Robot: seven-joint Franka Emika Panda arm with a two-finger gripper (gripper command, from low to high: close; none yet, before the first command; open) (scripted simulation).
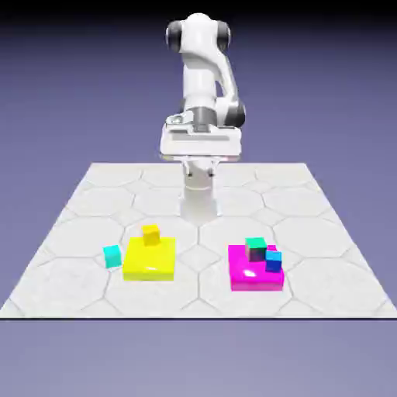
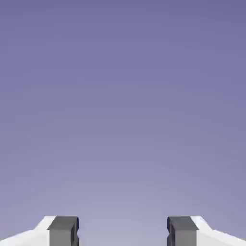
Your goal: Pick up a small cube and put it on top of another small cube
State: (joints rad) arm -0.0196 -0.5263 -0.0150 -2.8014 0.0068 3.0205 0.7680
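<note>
The small cyan cube [image 1: 112, 255] lies on the table just to the exterior view's left of a flat yellow slab [image 1: 149, 264]. A small yellow-orange cube [image 1: 151, 233] stands on that slab near its back edge. My gripper [image 1: 200, 164] hangs high above the table, well behind both cubes and close to the arm's base. In the hand view the gripper [image 2: 122, 231] is open: two grey fingertips [image 2: 63, 231] stand wide apart with only the backdrop between them. No cube shows in that view.
A magenta slab [image 1: 256, 273] lies to the exterior view's right of the yellow one. It carries a green-topped dark cube [image 1: 255, 248] and a deeper blue cube [image 1: 274, 260].
</note>
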